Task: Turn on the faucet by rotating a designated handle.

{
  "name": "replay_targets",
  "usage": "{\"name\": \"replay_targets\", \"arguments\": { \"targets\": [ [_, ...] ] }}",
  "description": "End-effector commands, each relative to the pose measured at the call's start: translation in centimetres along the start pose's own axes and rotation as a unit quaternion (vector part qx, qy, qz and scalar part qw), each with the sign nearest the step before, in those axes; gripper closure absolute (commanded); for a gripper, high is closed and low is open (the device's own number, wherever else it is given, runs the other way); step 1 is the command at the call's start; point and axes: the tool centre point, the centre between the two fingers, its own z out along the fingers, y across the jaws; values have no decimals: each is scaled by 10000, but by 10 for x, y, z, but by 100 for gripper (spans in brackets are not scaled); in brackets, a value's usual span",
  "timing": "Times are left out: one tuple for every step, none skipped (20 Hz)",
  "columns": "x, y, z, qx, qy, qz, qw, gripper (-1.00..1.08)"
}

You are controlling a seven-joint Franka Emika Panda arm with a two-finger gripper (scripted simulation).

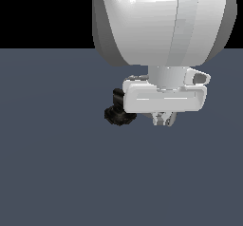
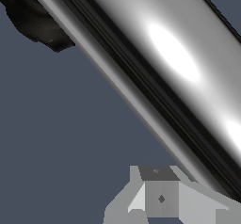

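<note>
One white robot arm (image 1: 163,23) is filling the upper part of the exterior view, hanging over a flat blue-grey counter (image 1: 57,173) with its wrist pointing down. Its fingers (image 1: 164,118) are showing only as short pale tips under the wide white hand body, and whether they are apart or together I cannot tell from either view. The faucet (image 1: 118,112) is sitting on the counter just beside the hand, toward the exterior view's left, with its squat black lobed base partly peeking out from behind the hand's edge. In the wrist view the handle (image 2: 179,63) is running as a shiny silver-grey bar diagonally across the picture, very close to the camera, with a bright highlight along it. One grey fingertip (image 2: 161,198) is showing close against the bar's side, though contact cannot be judged. A patch of the black base is appearing in one corner there.
</note>
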Motion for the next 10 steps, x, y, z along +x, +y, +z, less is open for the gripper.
{"name": "replay_targets", "arguments": {
  "targets": [
    [14,4,0,-12,41,-55,10000,108],
    [16,7,0,-12,40,-52,10000,108],
    [19,9,0,-12,40,-52,10000,108],
    [22,12,0,-12,39,-47,10000,108],
    [24,14,0,-12,39,-47,10000,108],
    [27,17,0,-13,39,-42,10000,108],
    [30,20,0,-13,38,-38,10000,108],
    [32,23,0,-13,38,-38,10000,108],
    [35,26,0,-13,37,-34,10000,108],
    [38,28,0,-13,37,-34,10000,108]
  ]
}}
